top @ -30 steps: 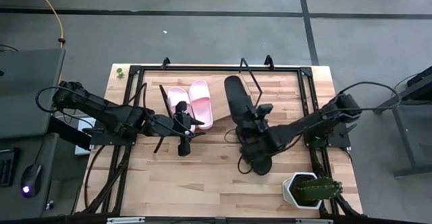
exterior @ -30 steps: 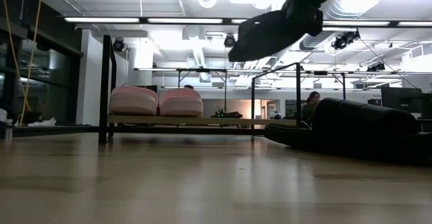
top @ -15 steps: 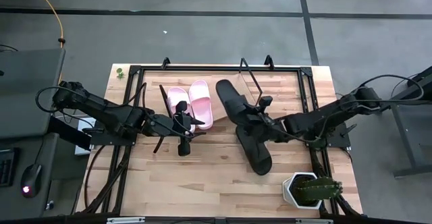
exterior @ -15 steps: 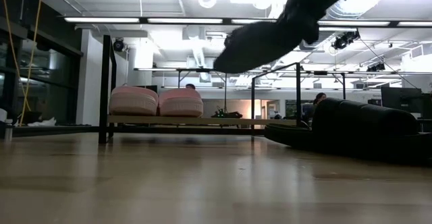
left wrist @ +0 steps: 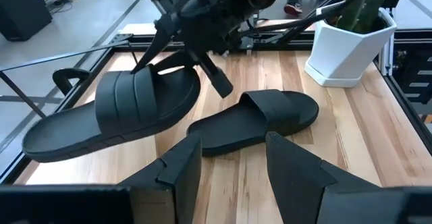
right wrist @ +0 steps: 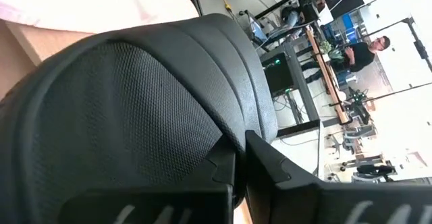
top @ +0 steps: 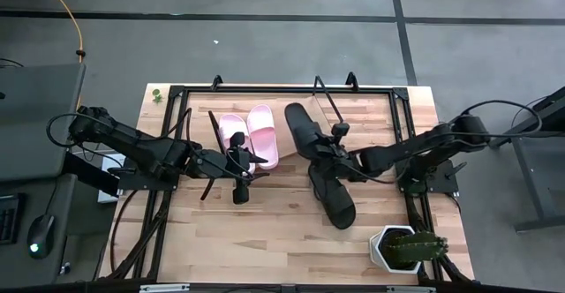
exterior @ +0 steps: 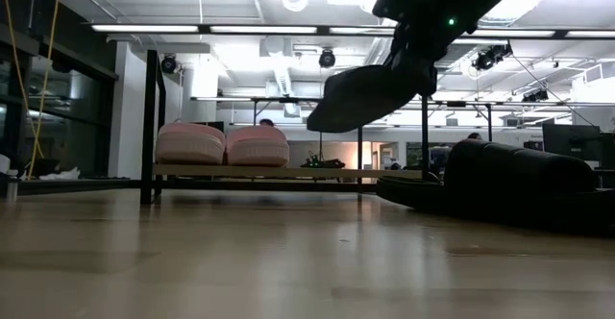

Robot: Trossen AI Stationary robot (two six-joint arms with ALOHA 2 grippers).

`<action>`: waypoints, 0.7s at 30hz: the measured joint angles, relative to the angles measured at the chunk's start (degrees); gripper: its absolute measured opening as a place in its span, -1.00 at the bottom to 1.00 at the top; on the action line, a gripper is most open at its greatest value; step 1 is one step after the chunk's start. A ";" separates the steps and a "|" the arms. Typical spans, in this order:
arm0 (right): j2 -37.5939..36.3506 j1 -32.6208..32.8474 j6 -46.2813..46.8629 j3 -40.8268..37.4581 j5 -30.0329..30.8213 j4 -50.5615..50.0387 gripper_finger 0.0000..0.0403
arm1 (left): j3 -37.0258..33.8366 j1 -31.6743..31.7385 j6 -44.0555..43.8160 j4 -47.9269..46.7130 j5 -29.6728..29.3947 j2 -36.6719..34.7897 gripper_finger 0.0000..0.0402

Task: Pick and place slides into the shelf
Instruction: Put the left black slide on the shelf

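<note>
**What the views hide**

In the right wrist view the held black slide (right wrist: 135, 109) fills about the left half of the picture and runs off its edges, covering nearly all of the shelf. The right tool (top: 334, 149) hides part of that slide in the high view. In the low view both arms are cut off at the top edge. The left tool (top: 238, 165) covers part of one pink slide (top: 235, 138).

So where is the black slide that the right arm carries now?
In the high view the carried black slide hangs in the right gripper, right of the pink slides, above the shelf.
</note>
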 joint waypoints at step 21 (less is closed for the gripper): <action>4.39 -3.42 -0.39 0.09 -3.93 5.05 -1.00 | 0.00 0.00 -0.04 1.09 -0.02 0.00 -0.25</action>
